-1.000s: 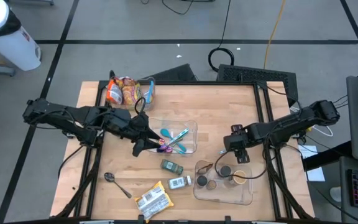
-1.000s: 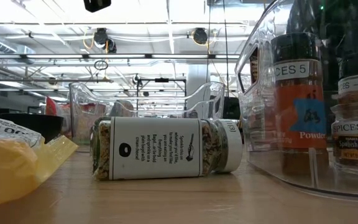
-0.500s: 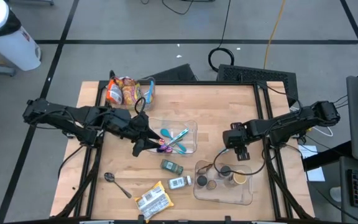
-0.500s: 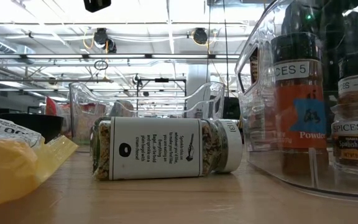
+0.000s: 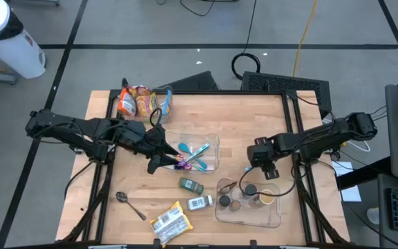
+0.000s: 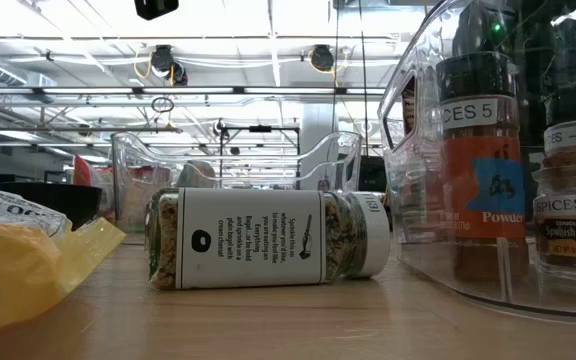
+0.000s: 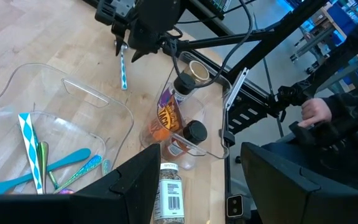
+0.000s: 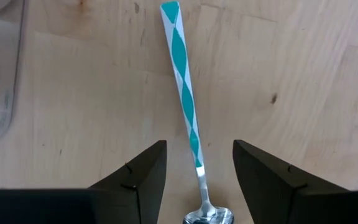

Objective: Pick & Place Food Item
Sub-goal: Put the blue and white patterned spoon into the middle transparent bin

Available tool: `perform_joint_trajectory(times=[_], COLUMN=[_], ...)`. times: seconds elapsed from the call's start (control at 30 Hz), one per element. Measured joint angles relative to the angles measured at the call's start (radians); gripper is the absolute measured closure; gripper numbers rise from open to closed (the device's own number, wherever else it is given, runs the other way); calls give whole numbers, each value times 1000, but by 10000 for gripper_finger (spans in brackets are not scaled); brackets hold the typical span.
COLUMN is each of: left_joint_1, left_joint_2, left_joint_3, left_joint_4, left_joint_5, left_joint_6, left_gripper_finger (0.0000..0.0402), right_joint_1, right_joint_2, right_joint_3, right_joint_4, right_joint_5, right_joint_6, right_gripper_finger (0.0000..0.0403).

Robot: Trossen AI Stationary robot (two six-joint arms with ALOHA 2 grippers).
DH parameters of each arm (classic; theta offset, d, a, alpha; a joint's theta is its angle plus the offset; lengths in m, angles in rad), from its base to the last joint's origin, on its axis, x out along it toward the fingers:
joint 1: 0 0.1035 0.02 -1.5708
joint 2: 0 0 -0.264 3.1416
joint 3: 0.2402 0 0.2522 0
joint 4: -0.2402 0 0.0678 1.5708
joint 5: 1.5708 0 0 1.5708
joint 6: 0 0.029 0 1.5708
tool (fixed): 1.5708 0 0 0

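Over on the right side of the pale, grained wooden table (image 5: 254, 117): closes in on a spoon (image 8: 185, 93) with the dark flat fingers of the right gripper (image 5: 268, 171), still open over the shiny metal neck just above the bowl. Lets the slim, flat handle, patterned in teal and white diamonds, lie on the wood. Hovers just beside the near rim of a clear, round-cornered plastic bin (image 5: 271, 220) of upright spice jars.

Across to the left gripper (image 5: 159, 163): stands wide, with nothing between the fingers. Hangs at the edge of a second clear bin (image 5: 213, 142), this one with glossy blue and teal cutlery lying crossed inside.

Down at table level: lies on its side, a cylindrical glass spice jar (image 6: 258, 240) with a white label, a white cap and speckled seasoning behind the glass. Towers to the right, through the bin's curved transparent wall, an orange-labelled jar (image 6: 483, 150) with a black cap.

Elsewhere on the wood: crinkly orange snack bags (image 5: 138, 100) at the far corner, a plain metal spoon (image 5: 126, 203) near the front edge, a yellow foil-wrapped packet (image 5: 169, 221) beside it.
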Motion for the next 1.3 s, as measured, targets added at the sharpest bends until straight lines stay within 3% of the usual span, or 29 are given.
perform_joint_trajectory(times=[0.47, 0.77, 0.87, 1.3], left_joint_1=[0, 0, 0, 0], left_joint_2=[0, 0, 0, 0], left_joint_3=[0, 0, 0, 0], left_joint_4=[-5, -7, -7, -4], left_joint_5=[0, 0, 0, 0], left_joint_6=[1, 1, 1, 3], left_gripper_finger=[174, 174, 174, 174], right_joint_1=[0, 0, 0, -39], right_joint_2=[144, 173, 163, -35], right_joint_3=[0, 4, 3, 117], right_joint_4=[0, 0, -1, -150], right_joint_5=[0, -1, 1, 133], right_joint_6=[-57, -65, -42, 70], right_gripper_finger=[242, 348, 389, 395])
